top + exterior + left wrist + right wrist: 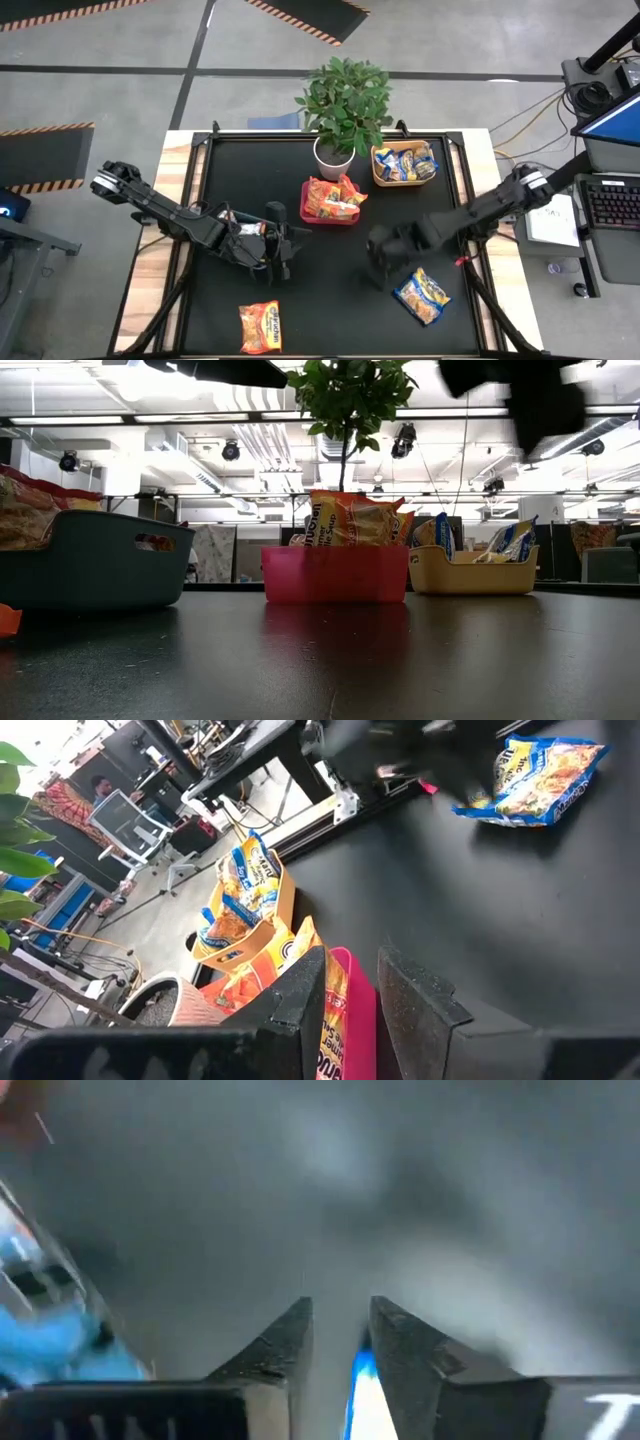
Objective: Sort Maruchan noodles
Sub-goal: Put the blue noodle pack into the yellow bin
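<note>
We see two grippers over the black table (330, 300). The left gripper (281, 262) hovers with fingers (300, 1010) slightly parted, holding nothing. The right gripper (380, 262) holds nothing either. Two noodle packets lie loose: one blue packet (422, 296) just beside the right gripper, one orange packet (260, 327) near the front edge. The red bin (312, 215) holds orange packets, the yellow bin (380, 176) blue ones.

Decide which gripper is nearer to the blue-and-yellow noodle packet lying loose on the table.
The right. The right gripper hovers just beside the blue-and-yellow packet, toward the table's middle. The left gripper sits well across the table from it, closer to the orange packet.
</note>
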Motion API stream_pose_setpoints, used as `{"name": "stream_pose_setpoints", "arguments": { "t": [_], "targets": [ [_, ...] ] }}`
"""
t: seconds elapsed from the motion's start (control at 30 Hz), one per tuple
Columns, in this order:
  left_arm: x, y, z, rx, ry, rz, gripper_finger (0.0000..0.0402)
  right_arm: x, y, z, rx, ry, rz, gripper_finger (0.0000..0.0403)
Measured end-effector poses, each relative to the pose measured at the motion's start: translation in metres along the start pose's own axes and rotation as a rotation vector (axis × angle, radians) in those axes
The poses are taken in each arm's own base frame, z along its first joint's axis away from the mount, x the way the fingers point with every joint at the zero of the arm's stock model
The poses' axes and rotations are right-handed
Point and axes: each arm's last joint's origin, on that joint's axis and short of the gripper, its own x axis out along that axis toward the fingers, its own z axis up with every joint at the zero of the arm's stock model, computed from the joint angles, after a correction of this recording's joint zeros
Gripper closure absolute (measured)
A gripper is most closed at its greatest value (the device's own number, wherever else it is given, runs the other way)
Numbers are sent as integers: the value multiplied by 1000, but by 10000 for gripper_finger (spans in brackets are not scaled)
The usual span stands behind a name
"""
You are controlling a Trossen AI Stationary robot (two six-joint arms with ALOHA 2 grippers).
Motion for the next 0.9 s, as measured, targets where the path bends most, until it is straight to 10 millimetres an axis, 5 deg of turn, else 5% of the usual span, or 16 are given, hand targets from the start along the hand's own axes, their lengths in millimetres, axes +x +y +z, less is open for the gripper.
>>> {"name": "stream_pose_setpoints", "arguments": {
  "t": [0.27, 0.43, 0.67, 0.9],
  "targets": [
    [0, 0, 1, -13, -9, 2, 322, 54, 1, -68, 40, 318, -179, 366],
    [0, 0, 1, -19, -10, 3, 322, 70, -3, -87, 47, 370, -290, 392],
    [0, 0, 2, -25, -15, 3, 322, 87, -2, -70, 10, 196, -286, 394],
    [1, 0, 1, -33, -14, 2, 322, 53, 15, -27, -116, -271, -241, 394]
  ]
}}
